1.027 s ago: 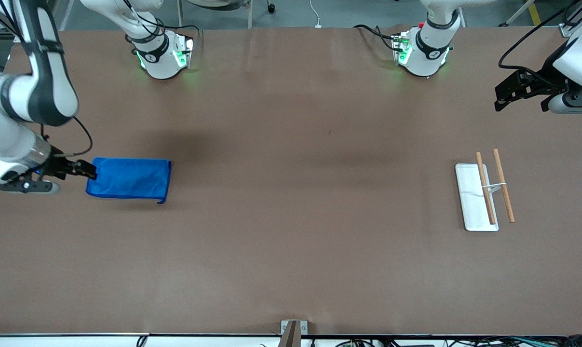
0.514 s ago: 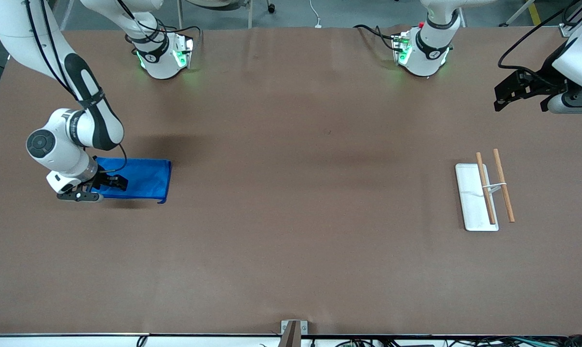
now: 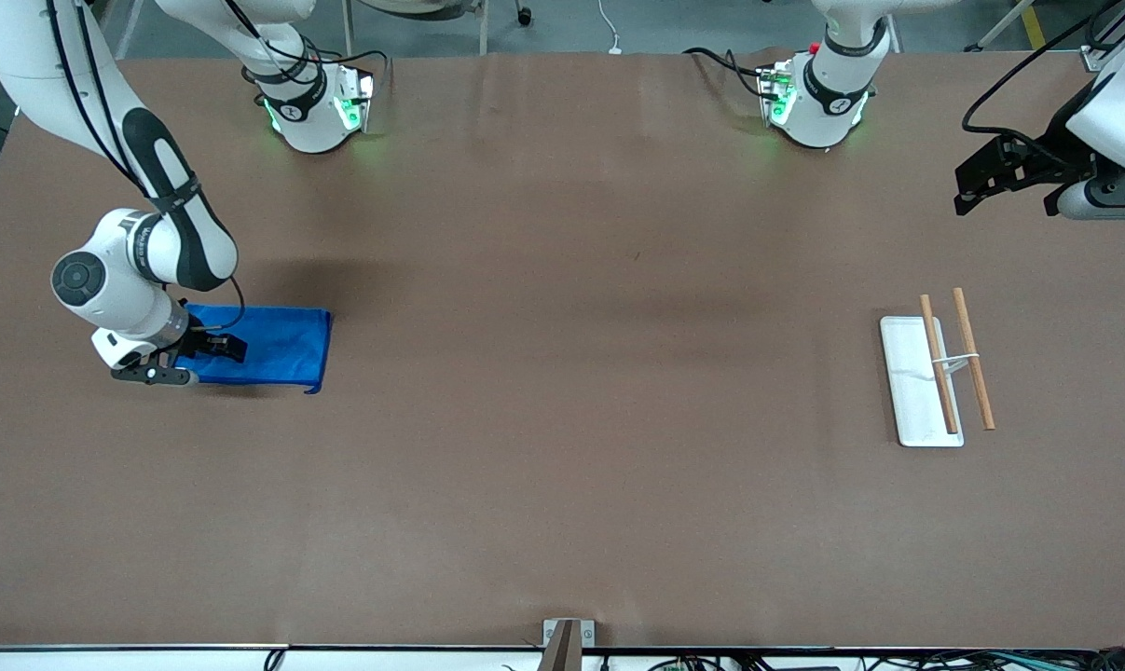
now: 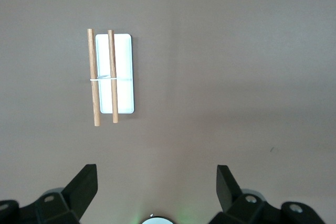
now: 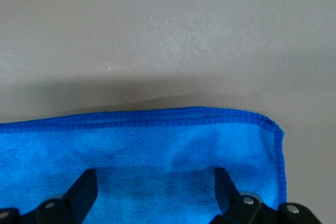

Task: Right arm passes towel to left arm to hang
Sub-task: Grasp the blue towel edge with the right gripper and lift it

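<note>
1 blue towel (image 3: 273, 345), 1 white tray (image 3: 909, 382), 2 wooden sticks (image 3: 974, 371), 2 arms (image 3: 143, 242).

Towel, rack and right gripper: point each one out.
towel (image 3: 278, 347), front view, the bare middle of the cloth.
rack (image 3: 909, 373), front view, a bare part of its white base.
right gripper (image 5: 155, 182), right wrist view, midway between its open fingertips, over the towel.

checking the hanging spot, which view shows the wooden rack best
The left wrist view: the wooden rack sits whole and close, two dowels joined by a white tie over a white tray. The front view shows it smaller, toward the left arm's end. The right wrist view shows only the towel.
</note>
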